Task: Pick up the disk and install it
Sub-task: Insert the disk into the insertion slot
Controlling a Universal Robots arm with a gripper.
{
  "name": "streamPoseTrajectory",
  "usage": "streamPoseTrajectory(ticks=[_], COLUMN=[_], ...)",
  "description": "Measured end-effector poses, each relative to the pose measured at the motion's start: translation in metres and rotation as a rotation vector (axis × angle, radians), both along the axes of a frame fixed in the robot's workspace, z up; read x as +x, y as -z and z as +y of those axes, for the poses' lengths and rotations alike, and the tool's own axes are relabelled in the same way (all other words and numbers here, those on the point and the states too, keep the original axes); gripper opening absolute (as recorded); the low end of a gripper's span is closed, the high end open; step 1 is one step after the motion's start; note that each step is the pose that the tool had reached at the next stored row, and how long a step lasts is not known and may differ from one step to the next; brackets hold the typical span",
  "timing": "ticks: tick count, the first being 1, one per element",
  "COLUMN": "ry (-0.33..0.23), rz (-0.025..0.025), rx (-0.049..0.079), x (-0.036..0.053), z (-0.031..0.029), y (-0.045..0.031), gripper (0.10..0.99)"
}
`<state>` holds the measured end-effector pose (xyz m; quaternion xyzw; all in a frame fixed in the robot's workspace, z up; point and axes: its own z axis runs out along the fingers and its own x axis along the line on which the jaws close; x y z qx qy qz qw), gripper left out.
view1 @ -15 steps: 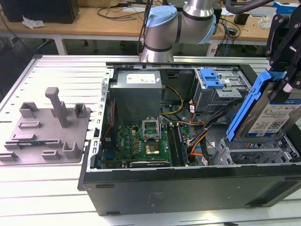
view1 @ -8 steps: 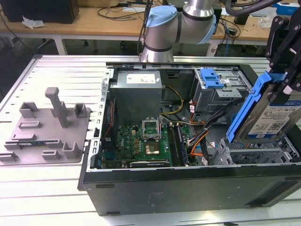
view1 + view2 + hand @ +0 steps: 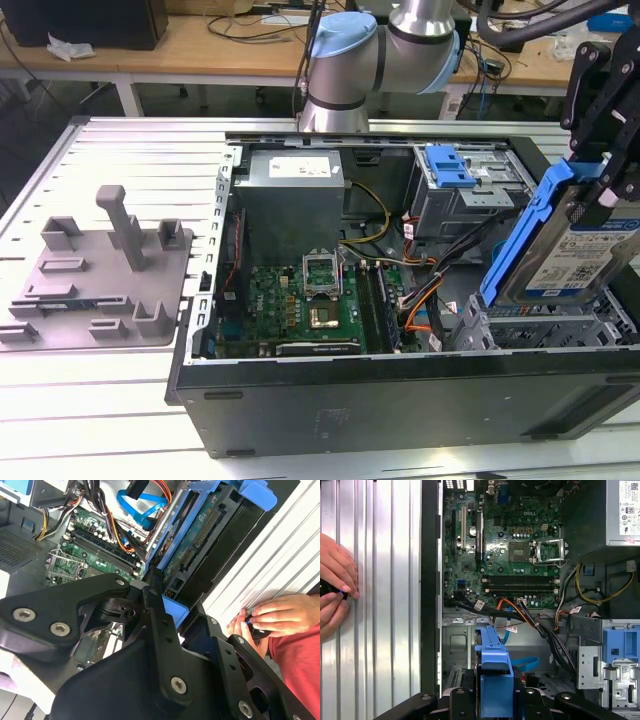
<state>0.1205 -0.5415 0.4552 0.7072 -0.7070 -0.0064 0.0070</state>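
Observation:
The disk [image 3: 565, 255], a silver drive with a white-and-blue label in a bright blue bracket, hangs tilted at the exterior view's right. Its lower end sits just over the metal drive bay [image 3: 545, 325] of the open computer case [image 3: 400, 400]. My black gripper [image 3: 598, 190] is shut on the disk's upper end. In the first wrist view the disk's blue bracket [image 3: 492, 665] runs out from between my fingers [image 3: 460, 700] toward the case floor. The second wrist view shows the disk [image 3: 210, 530] edge-on beyond the gripper linkage [image 3: 160, 625].
A grey plastic stand [image 3: 100, 270] with posts lies on the slatted table at the exterior view's left. Inside the case are a motherboard [image 3: 310, 305], a power supply [image 3: 295, 185], loose cables [image 3: 430, 290] and a blue tab on the rear cage [image 3: 450, 165]. A person's hands [image 3: 335, 592] rest beside the case.

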Motion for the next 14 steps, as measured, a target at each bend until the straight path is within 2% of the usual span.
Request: streamPoseTrajectory(ticks=[6,8,10,12,14], ry=[-0.002,-0.004,-0.004,-0.004,-0.004], rz=[-0.0001,-0.0002,-0.0002,-0.0008,-0.0050], rx=[0.000,0.000,0.000,0.001,0.000], x=[0.0000,0.0000,-0.0001,-0.0006,-0.0023], z=[-0.0001,-0.0006,-0.0007,-0.0007,-0.0007], y=[0.0041,0.0110,0.0112,0.0092,-0.0038], gripper=[0.369,0.369,0.369,0.369,0.369])
